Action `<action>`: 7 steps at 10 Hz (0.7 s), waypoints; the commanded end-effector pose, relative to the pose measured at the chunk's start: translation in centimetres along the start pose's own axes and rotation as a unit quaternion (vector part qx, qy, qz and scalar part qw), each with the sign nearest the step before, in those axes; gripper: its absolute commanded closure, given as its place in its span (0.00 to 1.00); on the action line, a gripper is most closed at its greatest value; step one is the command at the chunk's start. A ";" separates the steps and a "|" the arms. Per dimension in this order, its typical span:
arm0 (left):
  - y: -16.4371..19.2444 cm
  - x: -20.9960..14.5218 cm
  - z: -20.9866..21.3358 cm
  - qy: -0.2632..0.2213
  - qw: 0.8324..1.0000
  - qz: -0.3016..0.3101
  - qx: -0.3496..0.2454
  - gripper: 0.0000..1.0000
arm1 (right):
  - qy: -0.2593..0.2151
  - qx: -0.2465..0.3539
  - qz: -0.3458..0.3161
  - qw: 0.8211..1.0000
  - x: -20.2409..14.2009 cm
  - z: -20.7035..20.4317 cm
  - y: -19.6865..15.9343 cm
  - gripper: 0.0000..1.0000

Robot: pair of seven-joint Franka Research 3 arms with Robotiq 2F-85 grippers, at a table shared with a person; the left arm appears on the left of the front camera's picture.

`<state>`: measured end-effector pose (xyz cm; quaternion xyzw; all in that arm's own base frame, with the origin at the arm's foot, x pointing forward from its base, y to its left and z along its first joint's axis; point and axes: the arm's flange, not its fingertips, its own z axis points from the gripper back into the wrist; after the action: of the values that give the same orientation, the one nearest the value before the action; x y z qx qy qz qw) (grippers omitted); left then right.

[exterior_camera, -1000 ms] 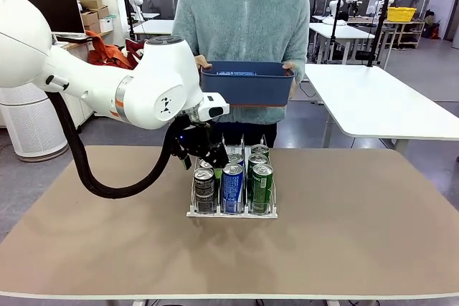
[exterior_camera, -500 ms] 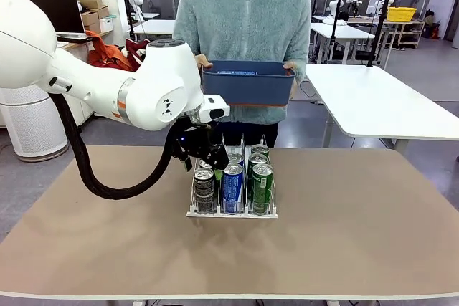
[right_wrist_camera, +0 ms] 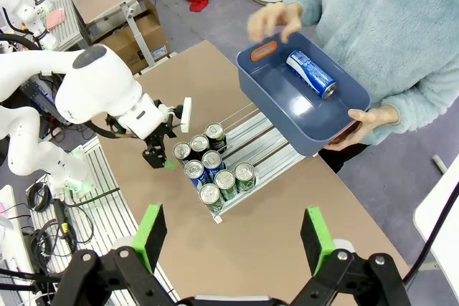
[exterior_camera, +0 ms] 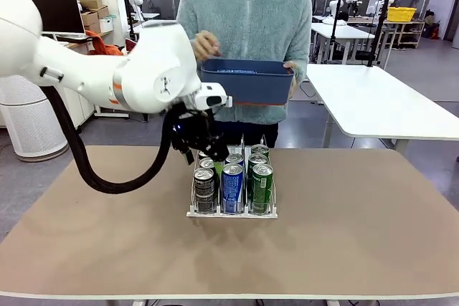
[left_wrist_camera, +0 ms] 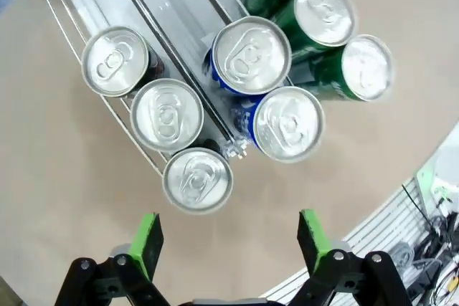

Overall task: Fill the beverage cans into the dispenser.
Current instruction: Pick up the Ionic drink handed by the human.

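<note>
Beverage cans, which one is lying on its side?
The blue-and-white can in the dark blue bin the person holds. It lies flat on the bin floor; all the other cans stand upright in the dispenser.

The glossy white, round-jointed left arm (exterior_camera: 79,69) wears an orange band (exterior_camera: 115,97) and small dark dots (exterior_camera: 166,85), perhaps screws, trails a ribbed black cable hose (exterior_camera: 75,155) at seven o'clock, and ends in the black left gripper (left_wrist_camera: 229,218) with bright green pads (left_wrist_camera: 149,238); the person wears a fuzzy grey-blue zip pullover (exterior_camera: 244,23).
</note>
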<state>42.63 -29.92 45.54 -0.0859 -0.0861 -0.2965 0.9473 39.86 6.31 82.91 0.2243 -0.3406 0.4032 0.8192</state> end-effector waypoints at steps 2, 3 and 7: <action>3.7 -1.8 6.1 -0.015 0.999 -0.046 -0.005 0.00 | 0.003 0.003 0.000 1.000 0.0 0.1 0.0 0.00; 4.6 -2.3 8.8 -0.031 0.998 -0.059 0.008 0.00 | 0.003 0.003 0.000 1.000 0.0 0.1 0.0 0.00; 7.2 -3.9 19.9 -0.096 0.988 -0.104 0.056 0.00 | 0.003 0.003 0.000 1.000 0.0 0.1 0.0 0.00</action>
<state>41.28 -18.21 62.64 -0.0593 -0.1978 -0.3703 0.9057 39.86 6.30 82.91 0.2243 -0.3406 0.4031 0.8193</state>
